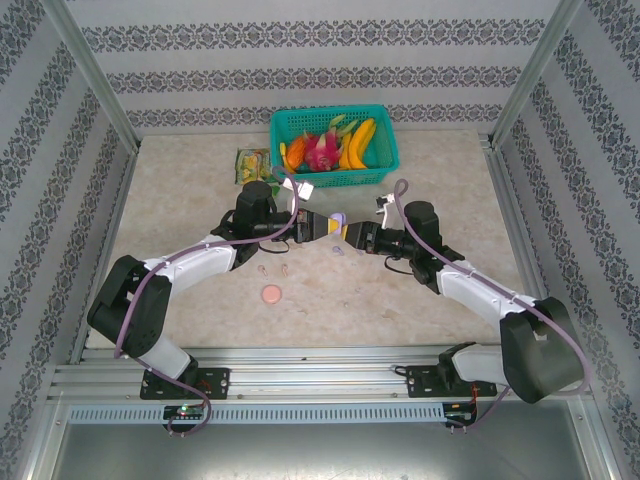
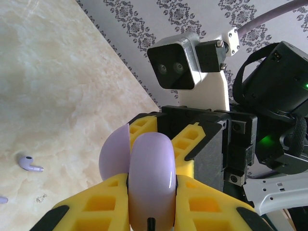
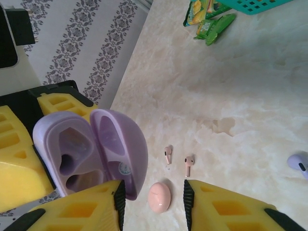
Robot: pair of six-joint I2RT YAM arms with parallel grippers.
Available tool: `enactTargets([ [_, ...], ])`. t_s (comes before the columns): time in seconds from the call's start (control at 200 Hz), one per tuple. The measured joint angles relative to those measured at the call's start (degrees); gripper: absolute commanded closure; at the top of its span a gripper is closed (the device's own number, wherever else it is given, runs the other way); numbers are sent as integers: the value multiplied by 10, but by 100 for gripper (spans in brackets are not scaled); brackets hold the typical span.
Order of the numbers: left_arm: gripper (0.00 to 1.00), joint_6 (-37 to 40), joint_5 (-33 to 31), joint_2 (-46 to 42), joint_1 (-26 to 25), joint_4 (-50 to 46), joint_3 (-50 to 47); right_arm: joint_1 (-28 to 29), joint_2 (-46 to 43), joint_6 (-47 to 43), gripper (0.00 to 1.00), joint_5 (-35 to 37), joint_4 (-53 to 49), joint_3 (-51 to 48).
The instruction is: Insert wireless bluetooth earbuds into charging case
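Right between the two arms, the left gripper [image 2: 150, 192] has its yellow jaws clamped on the lilac charging case [image 2: 150, 178], one finger on each side, holding it up off the tabletop [image 1: 450, 200]. The case is hinged open: from the right wrist its lid stands swung aside and the two moulded wells of the base face that camera.

The right gripper [image 3: 152, 204] faces it head on, jaws apart with nothing between them. The tip of one finger overlaps the lower edge of the case's lid, and I cannot tell whether it touches.

Below the case, on the tabletop, lies the pink case [image 3: 159, 197], closed. Just beyond it, one pink earbud [image 3: 167, 154] and a second pink earbud [image 3: 188, 165] lie side by side, near each other but apart, and neither touches the pink case. A lilac earbud [image 2: 30, 165] lies on the marbled surface off to the side of the left jaws, well apart from the held case, and another lilac bud [image 2: 2, 199] is cut by the frame edge nearby.

Farther out, at the back of the tabletop, a teal basket [image 1: 330, 180] holds toy fruit, bananas [image 1: 360, 145] among them. A green and yellow snack packet [image 1: 252, 165] lies flat just beside the basket's left end. Patterned grey wallpaper closes in the workspace on three sides.
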Motion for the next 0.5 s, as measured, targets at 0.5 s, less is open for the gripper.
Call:
enactTargets([
  [0.5,100,0,-3,0,0,3,0,3,16,0,65,19,0,20],
])
